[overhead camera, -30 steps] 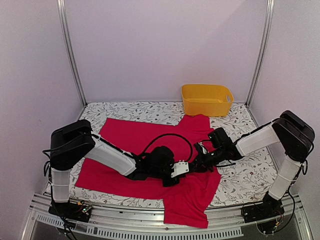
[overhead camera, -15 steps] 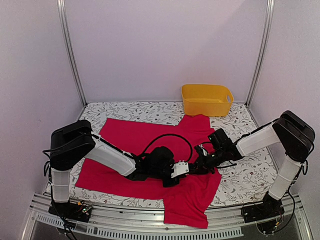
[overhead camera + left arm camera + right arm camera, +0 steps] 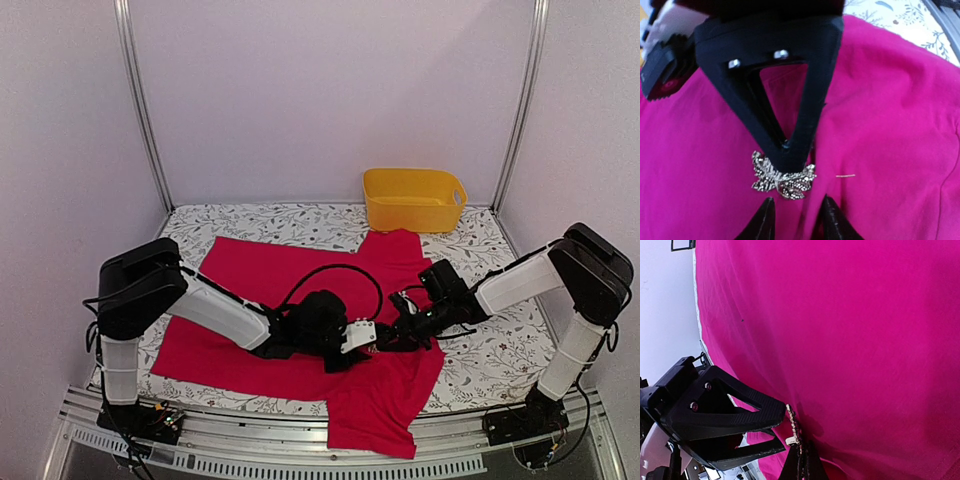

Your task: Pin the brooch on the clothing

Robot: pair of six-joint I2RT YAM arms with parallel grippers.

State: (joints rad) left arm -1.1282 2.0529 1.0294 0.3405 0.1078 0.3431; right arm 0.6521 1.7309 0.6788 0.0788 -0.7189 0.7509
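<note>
The clothing, a bright red-pink T-shirt, lies spread on the floral tablecloth. The brooch, a small silvery beaded cluster, rests against the fabric near the shirt's middle. My right gripper is shut on the brooch, gripping its edge; in the left wrist view its black fingers come down onto the brooch from above. My left gripper sits just below the brooch, jaws apart over a fold of cloth, not touching it. From above, both grippers meet tip to tip.
A yellow basket stands at the back right, beyond the shirt. A thin pale sliver lies on the fabric right of the brooch. Metal frame posts rise at the back corners.
My left gripper's jaws have parted from shut. The right gripper, still shut, has shifted slightly toward the near edge. The shirt lies as before.
</note>
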